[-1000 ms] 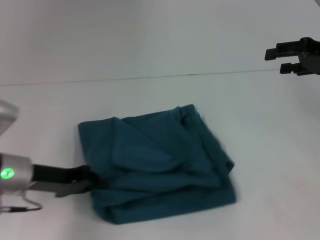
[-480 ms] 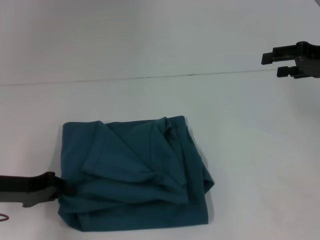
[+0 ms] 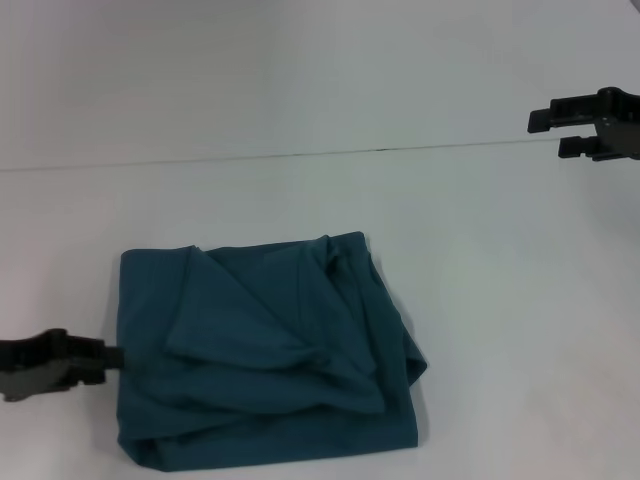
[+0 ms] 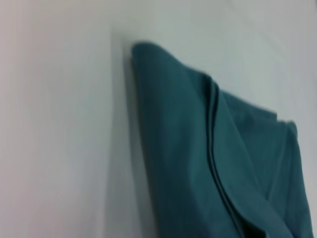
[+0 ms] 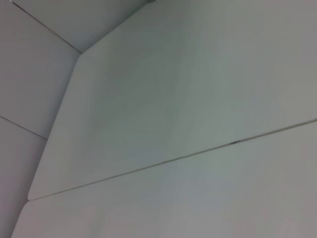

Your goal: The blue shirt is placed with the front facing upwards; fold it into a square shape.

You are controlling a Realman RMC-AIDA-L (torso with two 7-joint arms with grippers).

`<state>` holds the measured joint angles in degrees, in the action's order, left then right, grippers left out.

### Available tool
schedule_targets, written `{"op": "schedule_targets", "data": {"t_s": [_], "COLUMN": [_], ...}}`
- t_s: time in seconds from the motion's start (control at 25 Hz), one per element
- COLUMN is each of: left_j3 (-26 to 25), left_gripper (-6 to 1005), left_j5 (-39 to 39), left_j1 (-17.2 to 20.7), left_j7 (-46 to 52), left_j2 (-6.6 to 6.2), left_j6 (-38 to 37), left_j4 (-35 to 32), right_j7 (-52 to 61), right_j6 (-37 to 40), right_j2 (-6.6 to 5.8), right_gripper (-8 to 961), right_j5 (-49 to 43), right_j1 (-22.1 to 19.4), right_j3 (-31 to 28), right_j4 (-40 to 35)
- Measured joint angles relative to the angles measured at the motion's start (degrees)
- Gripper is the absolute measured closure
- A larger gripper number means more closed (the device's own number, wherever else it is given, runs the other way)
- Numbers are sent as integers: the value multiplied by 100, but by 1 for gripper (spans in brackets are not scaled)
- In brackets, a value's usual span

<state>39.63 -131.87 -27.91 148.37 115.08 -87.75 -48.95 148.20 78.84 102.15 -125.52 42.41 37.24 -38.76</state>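
Shirt: we see the blue shirt folded in a bumpy square near the tabletop's front edge.
Left hand: beside the shirt's left edge; grip unclear to us.
Right hand: fingers apart, holding nothing, at the right edge.

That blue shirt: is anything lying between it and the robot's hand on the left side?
Nothing visible does. The left hand sits right at the left edge of the folded blue shirt, with only bare white table around. The right hand is raised far off to the right.
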Motion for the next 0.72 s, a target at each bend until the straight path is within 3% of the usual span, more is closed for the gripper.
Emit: {"op": "schedule_targets", "data": {"t_s": [0.04,0.2,0.32,0.4,0.52,0.72], "left_j3": [-182,-580,-817,-872,-871,-927], "left_gripper": [646,570,512,474,417,214], "left_j5": [1,115,314,595,782,869], "left_j1": [37,91,115,165,198,251], "left_j7": [8,-23,-103,-130,-155,-251], "left_j2": [-7,19,154,289,348,392], "left_j6": [-53,-252,-493,-594,-677,-672], "left_j4": [-30,-46,-50,-9,57,160], "right_j7": [0,-2,-3,-20,-128,-586], "right_j6": [1,17,21,31,156,785], "right_j2": [-1,-3,-3,-2,3,43], "right_gripper": [188,188,189,189,189,188], "right_j5": [-1,0,6,5,-4,-8], "right_j1": [-3,-7,-5,9,42,158], "right_j3": [0,-12,11,64,231,608], "right_j4": [0,0,0,0,-9,-46]}}
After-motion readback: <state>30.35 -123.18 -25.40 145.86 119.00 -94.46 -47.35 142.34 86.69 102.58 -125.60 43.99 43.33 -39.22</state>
